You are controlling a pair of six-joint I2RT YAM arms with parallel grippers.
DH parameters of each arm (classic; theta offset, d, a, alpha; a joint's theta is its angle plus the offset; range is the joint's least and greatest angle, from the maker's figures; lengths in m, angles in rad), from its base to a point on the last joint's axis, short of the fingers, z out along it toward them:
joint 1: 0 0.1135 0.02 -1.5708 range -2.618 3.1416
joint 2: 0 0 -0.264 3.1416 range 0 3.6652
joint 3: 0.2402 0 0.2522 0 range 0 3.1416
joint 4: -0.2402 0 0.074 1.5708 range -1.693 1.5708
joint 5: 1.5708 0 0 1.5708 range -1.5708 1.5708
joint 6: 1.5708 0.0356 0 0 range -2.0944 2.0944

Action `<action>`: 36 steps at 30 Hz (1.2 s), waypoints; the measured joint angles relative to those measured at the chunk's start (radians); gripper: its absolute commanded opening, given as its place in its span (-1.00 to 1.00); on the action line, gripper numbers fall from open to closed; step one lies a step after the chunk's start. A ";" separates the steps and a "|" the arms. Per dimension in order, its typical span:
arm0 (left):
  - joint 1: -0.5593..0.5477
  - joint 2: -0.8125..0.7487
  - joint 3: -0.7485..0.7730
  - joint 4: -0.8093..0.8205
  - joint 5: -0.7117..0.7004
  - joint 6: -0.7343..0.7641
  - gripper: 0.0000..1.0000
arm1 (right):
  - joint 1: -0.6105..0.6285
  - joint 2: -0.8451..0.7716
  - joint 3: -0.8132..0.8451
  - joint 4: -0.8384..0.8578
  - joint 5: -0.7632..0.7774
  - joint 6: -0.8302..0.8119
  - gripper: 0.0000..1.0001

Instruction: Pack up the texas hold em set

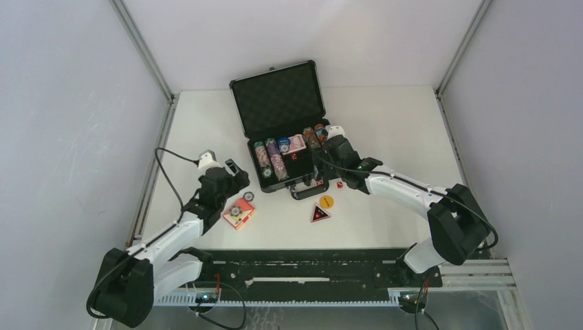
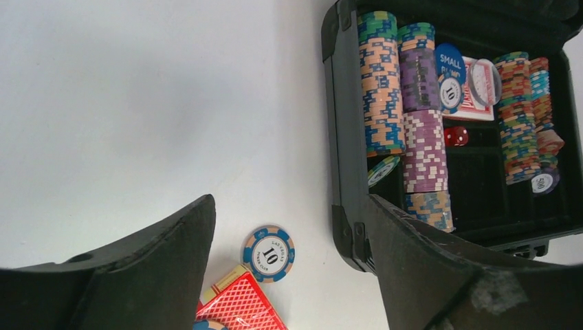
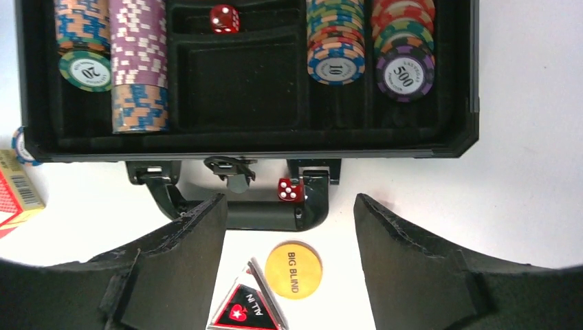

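Note:
The black briefcase [image 1: 256, 165] lies open mid-table, lid up, with rows of poker chips [image 1: 269, 159] and a card box [image 1: 297, 143] inside. My left gripper [image 1: 232, 175] hovers open left of the case. Below it lie a loose "10" chip [image 2: 269, 254] and a red card box [image 2: 237, 309]; nothing is between its fingers. My right gripper [image 1: 335, 163] is open and empty above the case's front [image 3: 275, 148]. Under it are the handle [image 3: 261, 213], a red die [image 3: 289, 190], a yellow Big Blind button [image 3: 293, 270] and a triangular All In marker [image 3: 245, 309]. Another die [image 3: 224, 18] sits inside the case.
A second loose die [image 1: 339, 184] lies right of the handle. A chip [image 1: 236, 211] rests on the red card box. Grey walls with metal posts [image 1: 141, 48] enclose the table. A black rail [image 1: 309, 265] runs along the near edge.

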State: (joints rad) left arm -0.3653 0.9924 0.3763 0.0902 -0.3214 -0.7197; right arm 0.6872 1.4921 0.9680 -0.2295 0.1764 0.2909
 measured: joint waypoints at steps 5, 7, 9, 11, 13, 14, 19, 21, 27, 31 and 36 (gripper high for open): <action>0.000 0.039 0.010 0.013 0.011 0.014 0.22 | -0.058 -0.013 -0.031 -0.003 0.005 0.016 0.21; 0.000 0.040 0.015 0.023 0.011 0.021 0.16 | -0.105 -0.029 -0.050 -0.003 0.007 0.027 0.09; 0.000 0.040 0.016 0.034 0.011 0.022 0.16 | -0.141 -0.039 -0.063 -0.006 0.011 0.035 0.04; 0.000 0.040 0.016 0.048 0.011 0.023 0.19 | -0.166 -0.041 -0.076 -0.006 0.019 0.042 -0.01; 0.000 0.042 0.016 0.062 0.011 0.023 0.24 | -0.175 -0.040 -0.093 -0.008 0.021 0.050 -0.02; 0.000 0.044 0.016 0.067 0.011 0.023 0.25 | -0.174 -0.037 -0.101 -0.008 0.017 0.053 -0.03; 0.000 0.064 0.016 0.075 0.012 0.023 0.28 | -0.162 0.012 -0.117 -0.006 0.001 0.067 -0.05; 0.000 0.067 0.016 0.077 0.012 0.023 0.28 | -0.159 0.035 -0.119 -0.005 -0.002 0.071 -0.05; 0.000 0.067 0.016 0.081 0.016 0.023 0.29 | -0.143 0.073 -0.119 -0.005 0.000 0.079 -0.03; 0.000 0.067 0.016 0.081 0.021 0.023 0.29 | -0.128 0.093 -0.119 0.003 0.009 0.087 -0.02; 0.000 0.067 0.016 0.081 0.024 0.023 0.29 | -0.104 0.126 -0.119 0.003 0.031 0.095 -0.02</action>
State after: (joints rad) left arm -0.3653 1.0595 0.3927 0.1711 -0.2977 -0.6971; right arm 0.5835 1.6180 0.8490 -0.2264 0.2073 0.3862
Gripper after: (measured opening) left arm 0.646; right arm 0.491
